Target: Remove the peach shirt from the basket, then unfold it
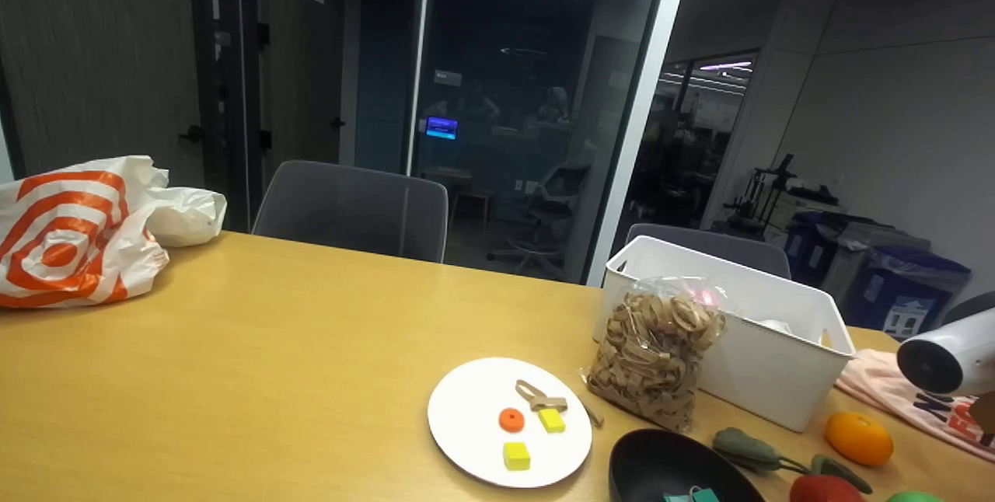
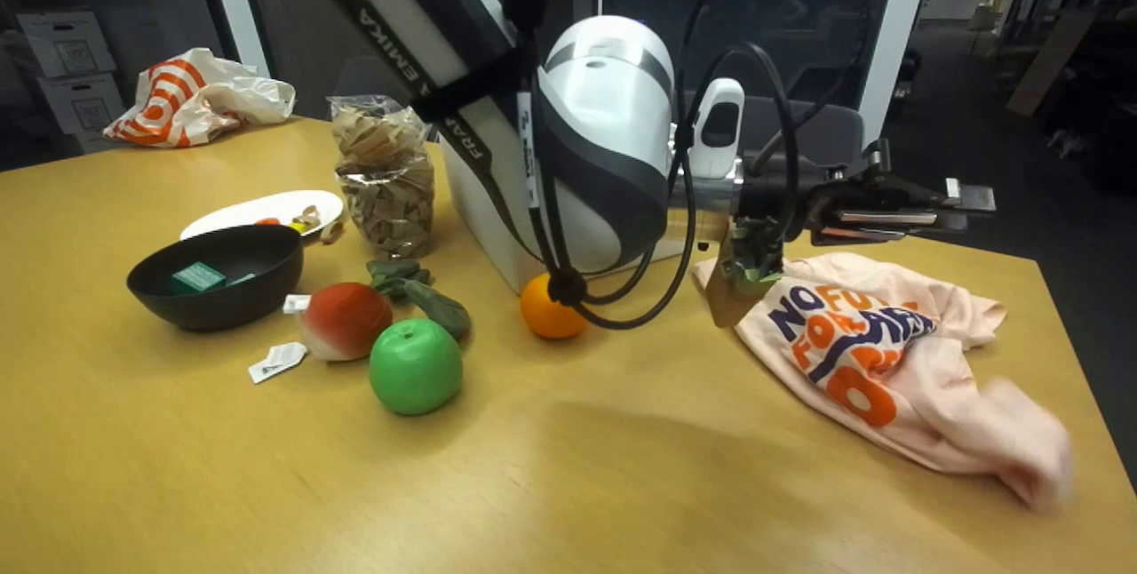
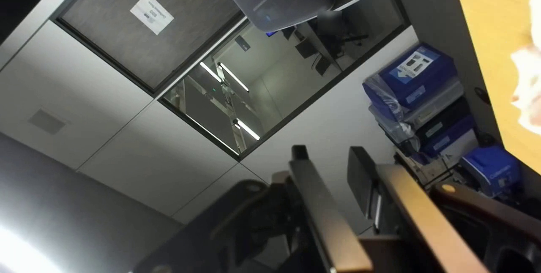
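1. Wrist view: the gripper has its two fingers apart, and pale wall shows in the gap. Its near end is blurry and cut off.
2. In an exterior view, the shirt lies on the table, by a corner and along one edge. A brown piece under the gripper hides a bit of it, and its loose end is blurred.
3. In an exterior view, the shirt is just beside the basket, outside it; I can't tell if they touch. The side of the view cuts the shirt off.
4. In an exterior view, the arm hides most of the basket.
5. A bit of something white shows inside the basket; I can't tell what it is.
6. The bowl is black and deep, and cut off at the bottom of an exterior view.
7. The shirt is soft, pink, crumpled cloth with orange and dark blue letters; folds hide some of them.
8. The basket is white, with straight walls and round corners.
9. The clear bag is crinkly and full of flat, curly brown strips.
10. The plate is round and flat, with an orange ring and two yellow blocks on it.
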Robot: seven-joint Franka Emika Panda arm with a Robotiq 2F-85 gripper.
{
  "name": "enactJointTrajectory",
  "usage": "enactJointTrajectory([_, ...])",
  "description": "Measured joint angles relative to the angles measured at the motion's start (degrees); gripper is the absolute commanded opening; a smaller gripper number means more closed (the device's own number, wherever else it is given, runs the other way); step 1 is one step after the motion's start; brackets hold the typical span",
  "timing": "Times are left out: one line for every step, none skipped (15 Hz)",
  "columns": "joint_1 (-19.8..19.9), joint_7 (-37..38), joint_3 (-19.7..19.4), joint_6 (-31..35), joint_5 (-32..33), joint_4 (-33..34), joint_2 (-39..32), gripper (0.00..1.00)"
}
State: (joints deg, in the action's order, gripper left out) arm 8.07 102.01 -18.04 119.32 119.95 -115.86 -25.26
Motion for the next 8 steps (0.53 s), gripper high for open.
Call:
enactJointTrajectory([1.4,0.0,1.4,0.1,-0.8,0.0,0.4,0.71])
enactJointTrajectory([2.6,-0.1,2.7,0.2,-1.9,0.0,0.9,0.78])
enactJointTrajectory([3.6,0.0,3.7,0.4,-3.6,0.0,1.5,0.87])
enactJointTrajectory([4.5,-0.1,4.7,1.0,-6.0,0.2,2.4,0.94])
enactJointTrajectory([5.3,-1.0,5.5,2.5,-9.1,0.5,3.6,1.0])
enactJointTrajectory([6.0,-2.7,6.1,4.3,-12.6,1.0,5.0,1.0])
enactJointTrajectory([6.6,-5.4,6.5,6.5,-16.7,1.6,6.5,1.0])
enactJointTrajectory([7.0,-9.0,6.7,8.8,-21.5,2.4,8.0,1.0])
